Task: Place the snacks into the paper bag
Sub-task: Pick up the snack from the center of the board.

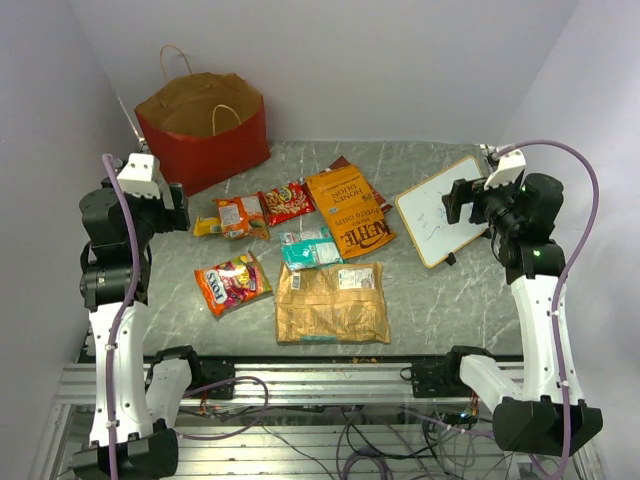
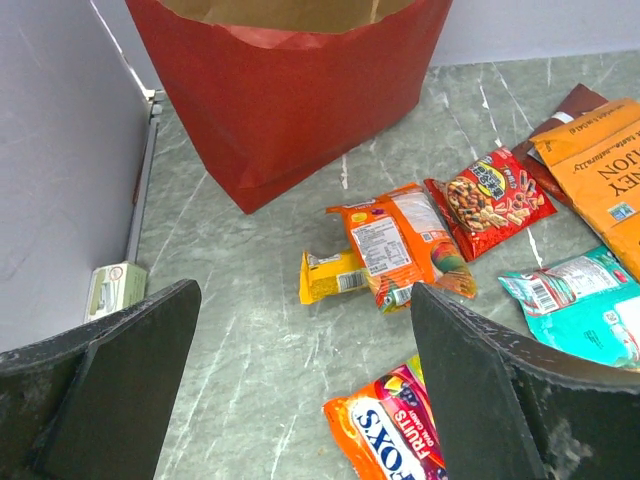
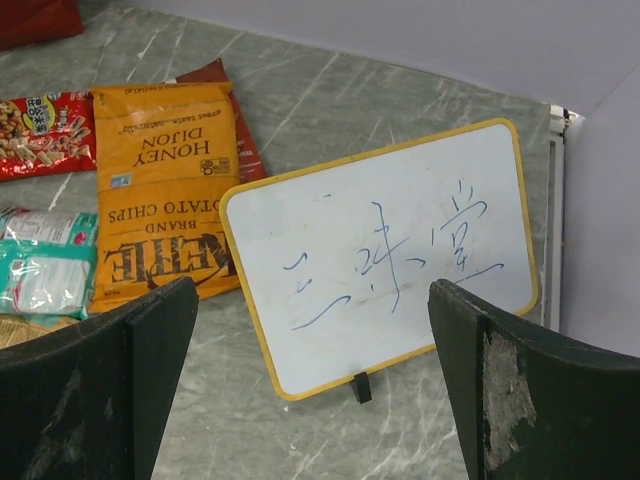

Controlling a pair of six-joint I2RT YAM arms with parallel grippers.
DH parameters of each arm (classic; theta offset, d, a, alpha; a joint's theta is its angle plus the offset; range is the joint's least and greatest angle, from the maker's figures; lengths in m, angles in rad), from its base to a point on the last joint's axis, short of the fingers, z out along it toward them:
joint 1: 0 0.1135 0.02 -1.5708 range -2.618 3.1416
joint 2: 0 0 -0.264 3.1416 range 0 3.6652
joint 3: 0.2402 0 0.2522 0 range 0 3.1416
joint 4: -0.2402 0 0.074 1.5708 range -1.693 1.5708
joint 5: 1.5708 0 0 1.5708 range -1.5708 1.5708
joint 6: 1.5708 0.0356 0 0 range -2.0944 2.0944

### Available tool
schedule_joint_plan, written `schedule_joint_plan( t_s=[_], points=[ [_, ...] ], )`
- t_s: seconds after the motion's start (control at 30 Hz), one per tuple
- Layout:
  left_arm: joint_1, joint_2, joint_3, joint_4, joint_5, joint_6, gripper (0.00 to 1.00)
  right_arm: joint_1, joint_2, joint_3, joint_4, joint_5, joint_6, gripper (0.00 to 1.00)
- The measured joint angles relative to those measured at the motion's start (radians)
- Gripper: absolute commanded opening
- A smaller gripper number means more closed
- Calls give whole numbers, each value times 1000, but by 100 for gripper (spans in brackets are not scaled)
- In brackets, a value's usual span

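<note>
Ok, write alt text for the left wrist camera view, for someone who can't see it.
A red paper bag stands open on a grey marble table, with snack packets lying flat beside it. The left gripper frames the foreground, dark fingers open and empty.

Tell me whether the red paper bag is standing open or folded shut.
Standing open. The paper bag rests upright on its base, its mouth spread wide and the brown inside showing in the top view.

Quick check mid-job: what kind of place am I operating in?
Probably a lab test cell: plain walls box in the table, with bare aluminium rails and loose cables at its near edge.
</note>
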Motion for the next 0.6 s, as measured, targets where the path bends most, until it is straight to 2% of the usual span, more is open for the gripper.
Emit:
schedule_joint_plan(
  t_s=[0.3,0.6],
  points=[
    [1,32,88,-26,-13,40,97,-1,53,8,-25,-64,-89,100],
    [3,238,289,-99,46,164,97,-1,50,-135,-9,-211,-180,100]
  ],
)
